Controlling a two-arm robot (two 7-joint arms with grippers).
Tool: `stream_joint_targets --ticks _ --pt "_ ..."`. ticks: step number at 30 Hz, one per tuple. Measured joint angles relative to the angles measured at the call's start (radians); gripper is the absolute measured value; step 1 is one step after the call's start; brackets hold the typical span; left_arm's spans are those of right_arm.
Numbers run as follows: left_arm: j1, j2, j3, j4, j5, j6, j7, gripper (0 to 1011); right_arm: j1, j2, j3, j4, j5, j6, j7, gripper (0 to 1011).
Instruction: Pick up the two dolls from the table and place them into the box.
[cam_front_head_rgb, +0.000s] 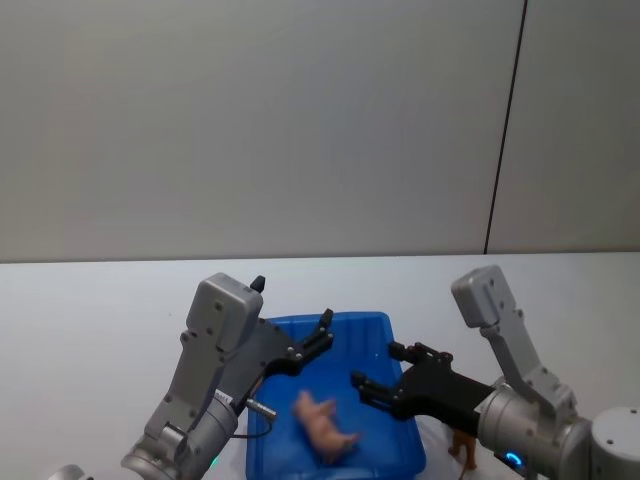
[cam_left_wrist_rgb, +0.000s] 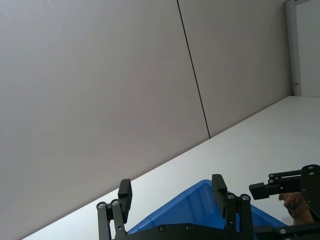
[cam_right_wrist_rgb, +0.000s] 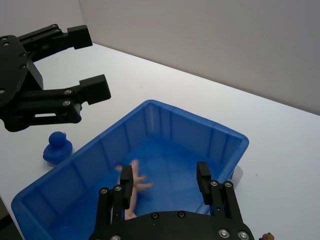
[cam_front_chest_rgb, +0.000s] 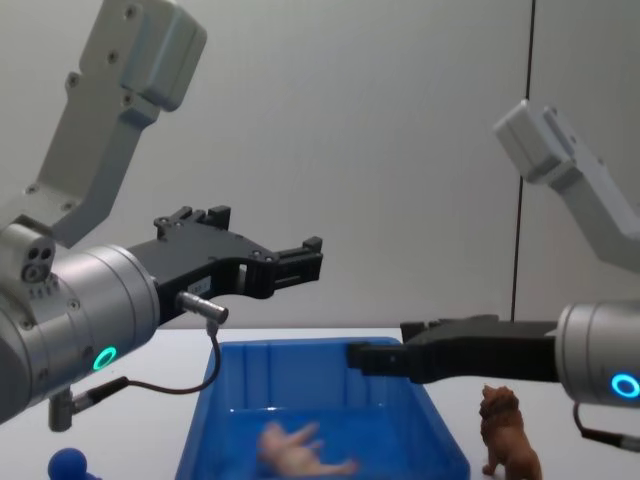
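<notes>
In the blue box (cam_front_head_rgb: 370, 321): pale pink pig (cam_front_head_rgb: 325, 427), seemingly on its side, blurred. Just right of the box, upright on the table (cam_front_head_rgb: 90, 320): brown lion (cam_front_chest_rgb: 507, 432). Left of the box, small blue toy duck (cam_front_chest_rgb: 68, 463). Over the box, left gripper (cam_front_head_rgb: 322, 336) and right gripper (cam_front_head_rgb: 374, 366), fingers spread wide, empty.

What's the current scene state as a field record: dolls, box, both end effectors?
pig doll: inside the box, lying on its side
lion doll: upright on the table, just outside the box's right wall
box: blue bin, holds the pig doll
left end effector: open, empty, raised over the box's left side
right end effector: open, empty, over the box's right side
small blue toy: on the table, left of the box
left to do: lion doll not yet in the box
</notes>
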Motion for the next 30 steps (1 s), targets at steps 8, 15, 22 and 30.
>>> stream_joint_targets --ticks 8,15,22,30 --pt "0.000 0.000 0.000 0.000 0.000 0.000 0.000 1003 0.010 0.000 0.002 0.000 0.000 -0.009 -0.007 943" --pt "0.000 0.000 0.000 0.000 0.000 0.000 0.000 1003 -0.004 0.020 0.017 -0.030 0.008 -0.021 -0.039 1001" --pt "0.000 0.000 0.000 0.000 0.000 0.000 0.000 1003 -0.037 0.050 0.036 -0.070 0.030 -0.020 -0.078 1001" --pt "0.000 0.000 0.000 0.000 0.000 0.000 0.000 1003 -0.074 0.076 0.048 -0.100 0.057 0.000 -0.110 1001"
